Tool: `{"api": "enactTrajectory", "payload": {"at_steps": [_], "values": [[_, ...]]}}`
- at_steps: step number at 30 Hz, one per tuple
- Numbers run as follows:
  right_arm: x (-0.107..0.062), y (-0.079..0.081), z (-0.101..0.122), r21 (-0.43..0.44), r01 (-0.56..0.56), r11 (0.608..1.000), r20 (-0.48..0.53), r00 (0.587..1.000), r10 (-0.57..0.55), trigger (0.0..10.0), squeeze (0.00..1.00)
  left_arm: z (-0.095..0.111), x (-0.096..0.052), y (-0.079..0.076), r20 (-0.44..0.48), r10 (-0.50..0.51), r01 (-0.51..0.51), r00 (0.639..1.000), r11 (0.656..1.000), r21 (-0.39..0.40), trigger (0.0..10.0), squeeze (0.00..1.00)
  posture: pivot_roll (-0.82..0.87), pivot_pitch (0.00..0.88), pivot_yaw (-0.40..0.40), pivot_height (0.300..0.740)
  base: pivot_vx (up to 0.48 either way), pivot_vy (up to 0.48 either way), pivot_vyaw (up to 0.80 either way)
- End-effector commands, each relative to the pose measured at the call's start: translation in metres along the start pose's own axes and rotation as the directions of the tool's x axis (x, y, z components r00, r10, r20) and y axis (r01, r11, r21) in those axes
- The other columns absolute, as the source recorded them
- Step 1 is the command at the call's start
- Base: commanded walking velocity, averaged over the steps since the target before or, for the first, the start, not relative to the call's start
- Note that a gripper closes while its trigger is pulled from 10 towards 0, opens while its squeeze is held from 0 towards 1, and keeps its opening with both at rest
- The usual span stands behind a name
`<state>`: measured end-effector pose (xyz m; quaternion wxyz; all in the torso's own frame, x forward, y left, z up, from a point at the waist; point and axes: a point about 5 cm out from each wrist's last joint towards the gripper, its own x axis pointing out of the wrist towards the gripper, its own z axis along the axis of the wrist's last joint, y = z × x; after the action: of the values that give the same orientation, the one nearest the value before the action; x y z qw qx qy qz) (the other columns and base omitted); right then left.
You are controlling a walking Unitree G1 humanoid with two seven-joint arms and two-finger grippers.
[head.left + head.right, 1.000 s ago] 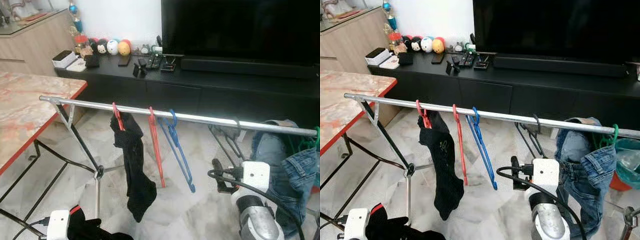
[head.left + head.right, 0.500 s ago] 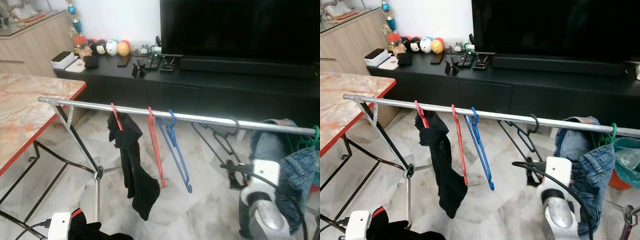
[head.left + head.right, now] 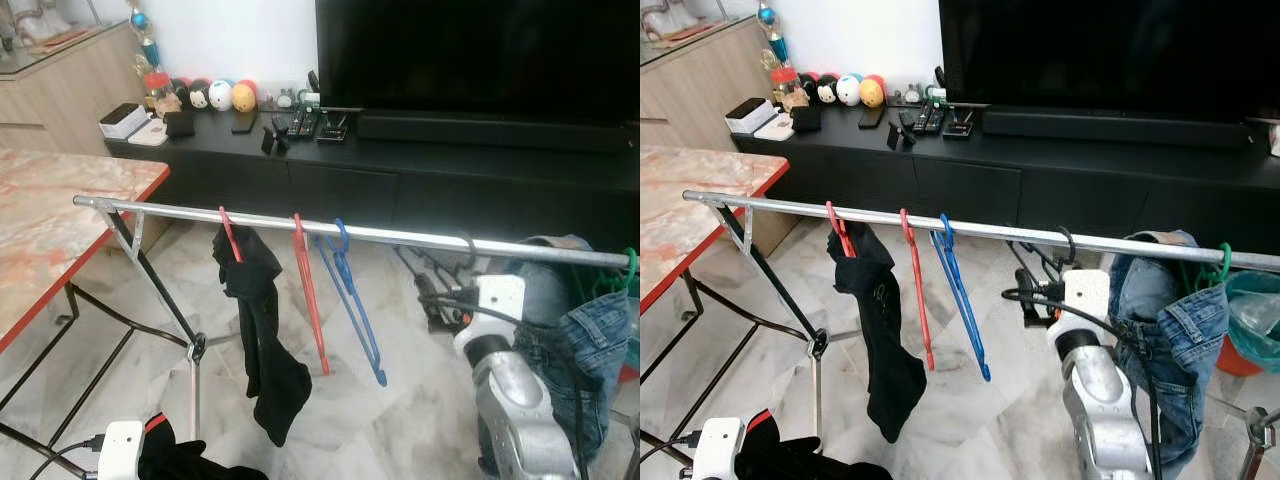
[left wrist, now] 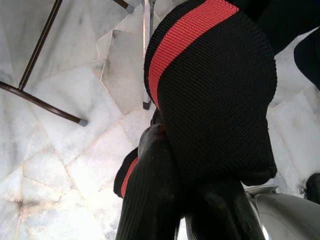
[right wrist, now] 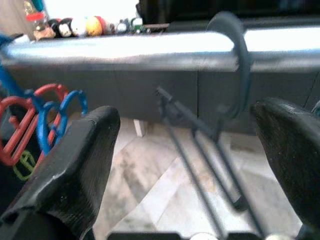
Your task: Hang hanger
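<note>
Black hanger on the rail, right pincer spread just short of it

The right gripper (image 5: 185, 165) has its two black fingers (image 5: 65, 165) spread wide with nothing between them; straight ahead of it the dark grey wire hanger (image 5: 227, 100) sits with its hook over the long silver metal rail (image 3: 970, 231), so the hanging looks done and the pincer seems placed to let go cleanly. To one side of the pincer hang a blue plastic hanger (image 3: 960, 300), a red plastic hanger (image 3: 916, 295) and a black garment on a red hook (image 3: 880, 330); on its other side, blue denim jeans (image 3: 1170, 320) drape over the rail. Low down, the left gripper (image 4: 195, 200) pinches a black knitted sock with a red stripe (image 4: 215, 90), likely kept ready for hanging. Beyond the jeans an orange-red bin lined with a teal plastic bag (image 3: 1255, 310) stands; its contents cannot be made out.
</note>
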<state>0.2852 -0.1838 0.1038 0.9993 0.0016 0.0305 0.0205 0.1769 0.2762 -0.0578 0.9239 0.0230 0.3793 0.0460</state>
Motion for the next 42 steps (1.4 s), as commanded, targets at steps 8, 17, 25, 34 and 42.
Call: {"api": "enactTrajectory", "payload": {"at_steps": [8,17,25,34,42], "values": [[0.003,-0.001,-0.016,0.017,0.004,1.000,-0.037,0.999,-0.003,10.0,0.00,-0.002,-0.001,0.004,-0.015,0.009,-0.009,1.000,1.000,-0.008,10.0,0.00,0.07,0.004,0.111,0.740,0.000,0.000,0.00],[0.009,0.002,-0.026,0.025,-0.025,0.999,-0.045,0.999,0.026,10.0,0.00,-0.001,-0.001,0.003,-0.020,0.005,-0.005,1.000,1.000,-0.007,10.0,0.00,0.08,0.003,0.113,0.740,0.000,0.000,0.00],[0.023,-0.007,-0.018,0.018,0.021,1.000,-0.012,1.000,-0.020,10.0,0.00,-0.005,-0.001,0.002,-0.042,0.008,-0.008,0.999,1.000,-0.010,10.0,0.00,0.09,0.003,0.113,0.740,0.000,0.000,0.00],[0.034,-0.006,-0.028,0.029,-0.013,0.999,-0.059,0.998,0.015,10.0,0.00,-0.008,-0.002,0.002,-0.051,0.010,-0.011,0.999,1.000,-0.013,10.0,0.00,0.09,0.008,0.113,0.740,0.000,0.000,0.00],[0.042,-0.003,-0.029,0.071,-0.028,0.997,-0.061,0.998,0.033,10.0,0.00,-0.012,-0.003,0.003,-0.061,0.013,-0.014,0.998,1.000,-0.017,10.0,0.00,0.09,0.007,0.110,0.740,0.000,0.000,0.00]]}}
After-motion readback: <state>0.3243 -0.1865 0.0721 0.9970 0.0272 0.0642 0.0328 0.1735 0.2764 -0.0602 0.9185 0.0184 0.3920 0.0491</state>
